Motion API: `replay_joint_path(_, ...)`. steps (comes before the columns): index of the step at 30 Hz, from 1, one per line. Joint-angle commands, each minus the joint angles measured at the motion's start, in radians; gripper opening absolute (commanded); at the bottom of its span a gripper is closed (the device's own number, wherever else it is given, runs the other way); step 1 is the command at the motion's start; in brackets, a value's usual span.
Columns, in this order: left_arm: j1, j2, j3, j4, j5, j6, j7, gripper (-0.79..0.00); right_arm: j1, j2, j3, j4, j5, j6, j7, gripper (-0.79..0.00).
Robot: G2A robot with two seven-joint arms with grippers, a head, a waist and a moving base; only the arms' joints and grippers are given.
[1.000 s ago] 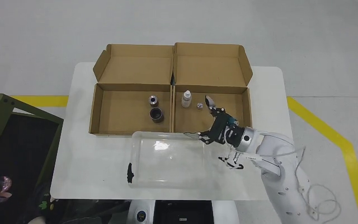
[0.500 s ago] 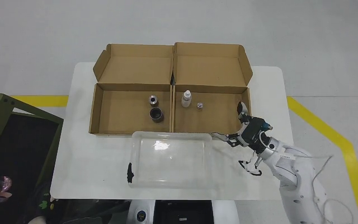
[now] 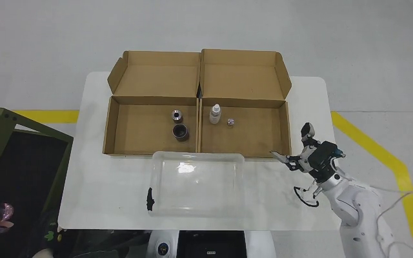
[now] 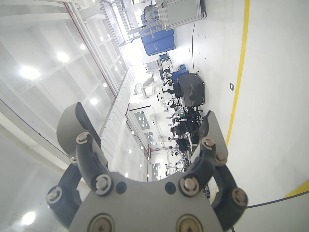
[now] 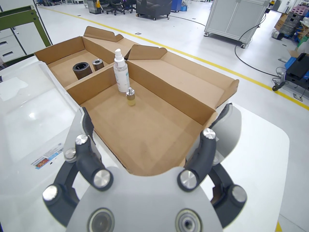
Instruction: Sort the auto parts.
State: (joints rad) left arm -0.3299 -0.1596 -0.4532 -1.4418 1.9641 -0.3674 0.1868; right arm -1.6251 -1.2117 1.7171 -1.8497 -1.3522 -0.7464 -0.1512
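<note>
Small black slender part (image 3: 149, 198) is lying at the left end wall of the clear plastic tray (image 3: 206, 187), reaching past its outer edge and well apart from the boxed items. Risk, as judged: with the part hugging that wall, descending fingers may be striking the rim or skating the piece along instead of closing on it. Its long axis is running near-to-far across the white table (image 3: 97, 193), parallel to that wall; which end is leading is too small to tell. Beyond the tray, the left brown cardboard box (image 3: 110, 129) is holding a dark cylindrical sleeve (image 3: 180, 131) and a small metal cylinder (image 3: 175, 116). The right brown cardboard box (image 3: 284, 129) is holding an upright white spray bottle (image 3: 215, 113) and a small metal-capped fitting (image 3: 230, 120), both probably easy to topple. Right gripper (image 5: 158, 113) is hanging spread and empty just beside that box's end wall. Left gripper (image 4: 143, 111), likewise spread with nothing between its fingers, is pointing up into the room.
</note>
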Motion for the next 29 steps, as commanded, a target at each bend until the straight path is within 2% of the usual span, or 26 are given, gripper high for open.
replay_joint_path(1,0.0,0.0,0.0,0.0,0.0,0.0,0.0,0.0,-0.012,0.002,0.014,0.002,-0.006,0.002,-0.022,0.0)
replay_joint_path(9,0.0,0.0,0.0,0.0,0.0,0.0,0.0,0.0,-0.054,0.011,0.051,-0.004,-0.024,0.012,-0.076,0.0)
replay_joint_path(29,0.0,0.0,0.0,0.0,0.0,0.0,0.0,-0.001,-0.064,0.015,0.049,0.0,-0.017,0.019,-0.087,0.0)
